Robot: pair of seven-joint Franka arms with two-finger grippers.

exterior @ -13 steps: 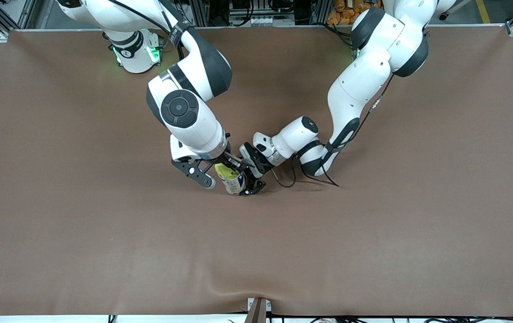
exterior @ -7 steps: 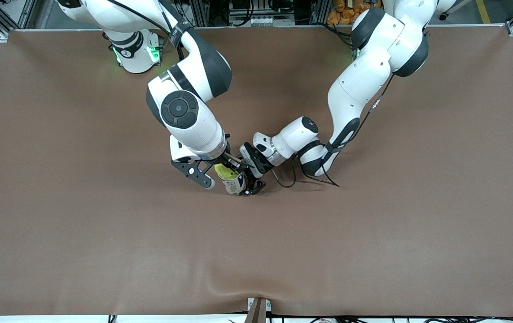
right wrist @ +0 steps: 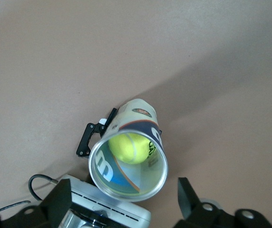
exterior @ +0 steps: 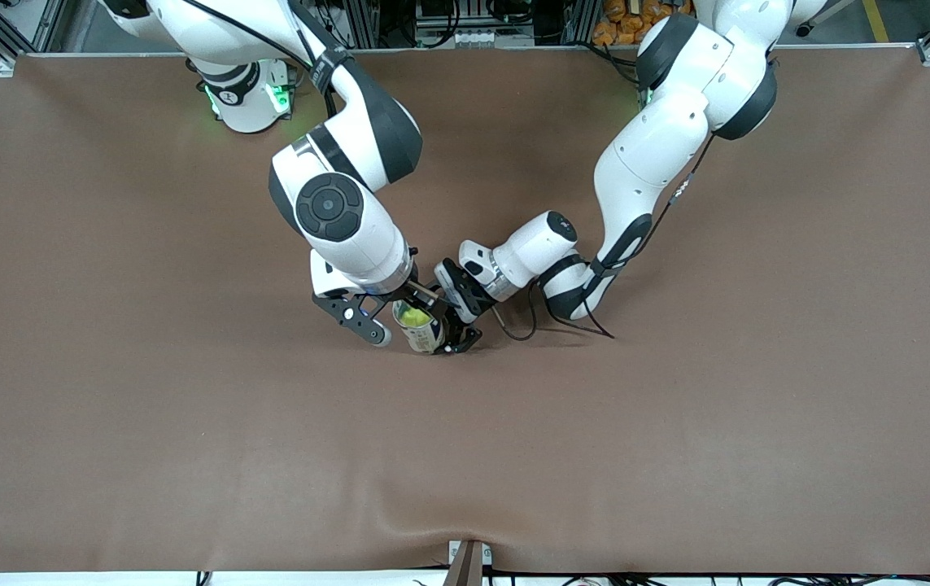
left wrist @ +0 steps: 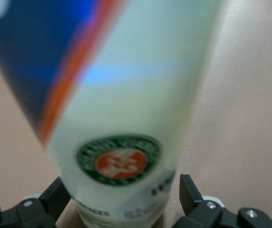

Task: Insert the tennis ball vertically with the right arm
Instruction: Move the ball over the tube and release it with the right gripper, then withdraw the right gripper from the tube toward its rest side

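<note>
The tennis ball (right wrist: 130, 147) sits inside the upright can (exterior: 420, 327) near the middle of the table (exterior: 676, 448). The left gripper (exterior: 455, 332) is open around the can's lower part, its fingers (left wrist: 189, 191) flanking it. The right gripper (right wrist: 121, 202) hangs over the can's mouth, fingers spread and holding nothing.

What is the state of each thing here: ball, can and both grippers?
tennis ball: inside the can, released
can: upright, top open, standing between the left gripper's open fingers
right gripper: open, over the can's mouth
left gripper: fingers on either side of the can's base
</note>
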